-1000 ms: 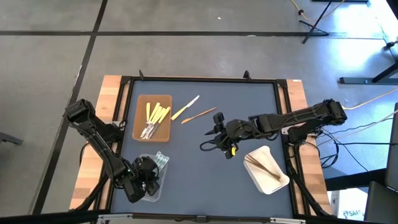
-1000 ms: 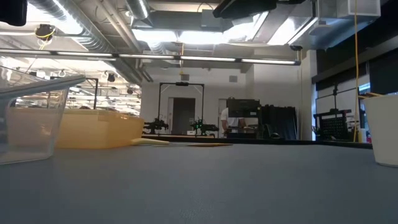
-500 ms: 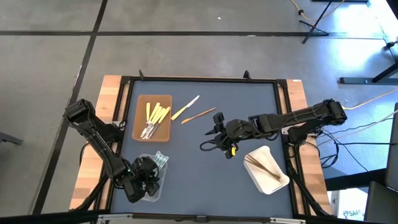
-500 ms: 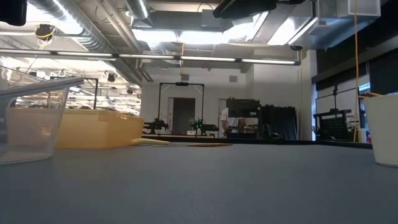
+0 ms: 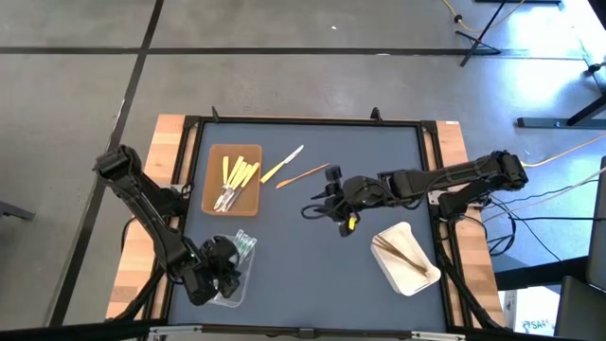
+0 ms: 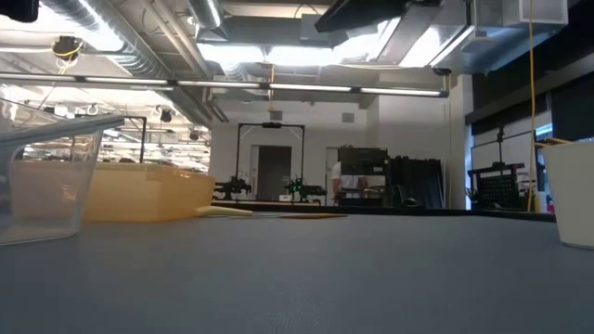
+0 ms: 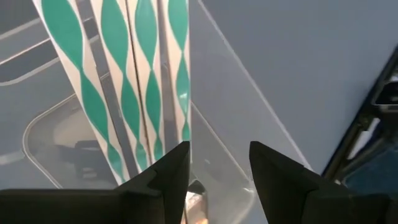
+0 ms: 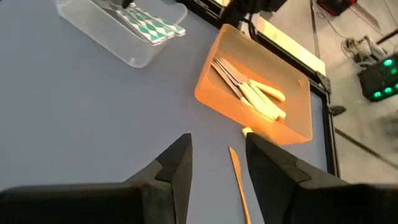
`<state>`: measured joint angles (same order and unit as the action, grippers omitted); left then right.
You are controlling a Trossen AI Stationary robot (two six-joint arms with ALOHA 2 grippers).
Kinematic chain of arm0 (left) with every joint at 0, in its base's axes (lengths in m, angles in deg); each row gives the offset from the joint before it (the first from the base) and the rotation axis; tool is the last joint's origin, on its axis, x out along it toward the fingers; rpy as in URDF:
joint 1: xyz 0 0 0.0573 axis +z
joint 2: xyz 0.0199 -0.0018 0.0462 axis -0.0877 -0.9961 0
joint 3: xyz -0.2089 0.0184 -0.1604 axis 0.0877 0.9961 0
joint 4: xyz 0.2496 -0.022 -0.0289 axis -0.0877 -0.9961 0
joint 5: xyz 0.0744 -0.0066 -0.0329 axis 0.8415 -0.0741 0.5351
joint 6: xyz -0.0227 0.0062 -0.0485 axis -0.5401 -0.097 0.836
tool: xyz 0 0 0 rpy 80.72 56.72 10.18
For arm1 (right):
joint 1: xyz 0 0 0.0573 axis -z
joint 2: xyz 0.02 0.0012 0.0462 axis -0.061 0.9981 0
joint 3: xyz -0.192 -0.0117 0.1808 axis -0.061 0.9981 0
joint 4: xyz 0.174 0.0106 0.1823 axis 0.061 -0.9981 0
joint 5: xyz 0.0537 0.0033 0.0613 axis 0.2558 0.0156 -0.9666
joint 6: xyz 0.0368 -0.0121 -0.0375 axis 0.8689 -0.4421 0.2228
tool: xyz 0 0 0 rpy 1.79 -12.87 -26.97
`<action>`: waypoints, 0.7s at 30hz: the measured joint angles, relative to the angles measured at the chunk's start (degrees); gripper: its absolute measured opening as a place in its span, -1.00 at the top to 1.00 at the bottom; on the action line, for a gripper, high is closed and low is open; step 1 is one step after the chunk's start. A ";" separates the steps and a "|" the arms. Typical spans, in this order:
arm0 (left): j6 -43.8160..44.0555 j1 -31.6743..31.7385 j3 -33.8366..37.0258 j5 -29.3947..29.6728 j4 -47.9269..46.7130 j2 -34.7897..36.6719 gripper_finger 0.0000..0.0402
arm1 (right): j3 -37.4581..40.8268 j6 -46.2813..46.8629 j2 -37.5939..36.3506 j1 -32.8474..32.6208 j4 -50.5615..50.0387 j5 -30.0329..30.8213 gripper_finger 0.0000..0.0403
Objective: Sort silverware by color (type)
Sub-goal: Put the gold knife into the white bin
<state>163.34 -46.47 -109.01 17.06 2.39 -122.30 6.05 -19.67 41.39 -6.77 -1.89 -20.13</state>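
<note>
My left gripper (image 5: pixel 225 273) hangs open over the clear tray (image 5: pixel 235 284) at the near left. The left wrist view (image 7: pixel 217 163) shows several green-and-white patterned utensils (image 7: pixel 134 81) lying in that tray just ahead of the fingers. My right gripper (image 5: pixel 312 208) is open and empty above the table's middle; it also shows in the right wrist view (image 8: pixel 217 158). A pale yellow utensil (image 5: pixel 282 164) and a thin wooden one (image 5: pixel 303 175) lie flat on the blue mat just beyond it. The wooden one also shows in the right wrist view (image 8: pixel 238 177).
A brown tray (image 5: pixel 233 177) at the far left holds several yellow and silvery utensils (image 8: pixel 252 90). A white tray (image 5: pixel 407 258) at the near right holds wooden ones. A black frame (image 5: pixel 308 121) edges the mat. Bare mat lies between the trays (image 5: pixel 312 275).
My right gripper has moved a little toward the table's far edge, nearer the two loose utensils, and has stayed open.
</note>
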 joint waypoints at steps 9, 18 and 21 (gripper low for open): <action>-4.32 0.00 0.00 1.51 0.19 5.02 0.20 | 0.00 2.50 0.00 4.65 -0.04 -0.07 0.31; -7.58 0.00 0.00 8.50 0.24 9.74 0.20 | 0.00 4.56 0.00 14.12 -0.37 -4.47 0.31; -7.65 0.00 0.00 10.76 0.26 10.74 0.20 | 0.00 4.59 0.77 17.87 0.19 -11.49 0.31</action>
<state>155.69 -46.47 -109.01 27.83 2.64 -111.56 6.05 -15.08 42.16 11.11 -1.70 -31.62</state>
